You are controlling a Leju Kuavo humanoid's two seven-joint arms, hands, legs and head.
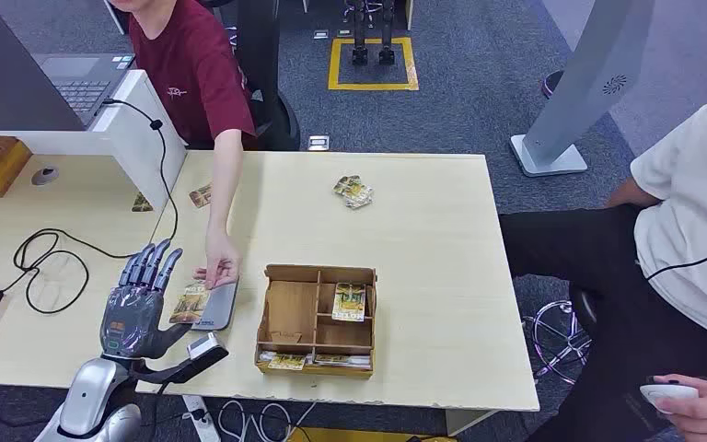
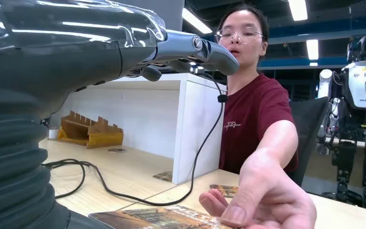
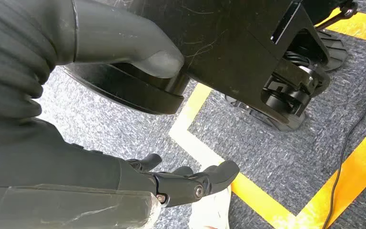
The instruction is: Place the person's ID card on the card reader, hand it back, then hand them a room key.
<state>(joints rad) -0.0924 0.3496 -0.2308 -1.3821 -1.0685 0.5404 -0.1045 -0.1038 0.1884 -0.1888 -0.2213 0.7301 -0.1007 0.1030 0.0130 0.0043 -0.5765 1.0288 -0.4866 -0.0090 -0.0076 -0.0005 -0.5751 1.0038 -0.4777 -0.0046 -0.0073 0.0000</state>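
- My left hand (image 1: 138, 308) hovers over the bench (image 1: 405, 239) just left of the card reader (image 1: 218, 307), fingers spread and straight, holding nothing.
- The ID card (image 1: 190, 303) is held by the person above the reader's left part, right beside my thumb; I cannot tell whether my hand touches it.
- The person's hand (image 1: 218, 267) reaches in from the far side, fingertips holding the card's far edge. In the left wrist view that hand (image 2: 262, 202) holds the card (image 2: 162, 218) between thumb and fingers close in front of my fingers (image 2: 195, 50).
- My right hand (image 3: 190, 183) hangs over grey carpet with yellow floor tape, fingers loosely extended and apart, holding nothing.
- A wooden tray (image 1: 318, 319) sits just right of the reader, with room key cards (image 1: 349, 301) standing in one compartment and more lying along its near slot.
- A few loose cards (image 1: 353, 191) lie well apart toward the bench's far side.
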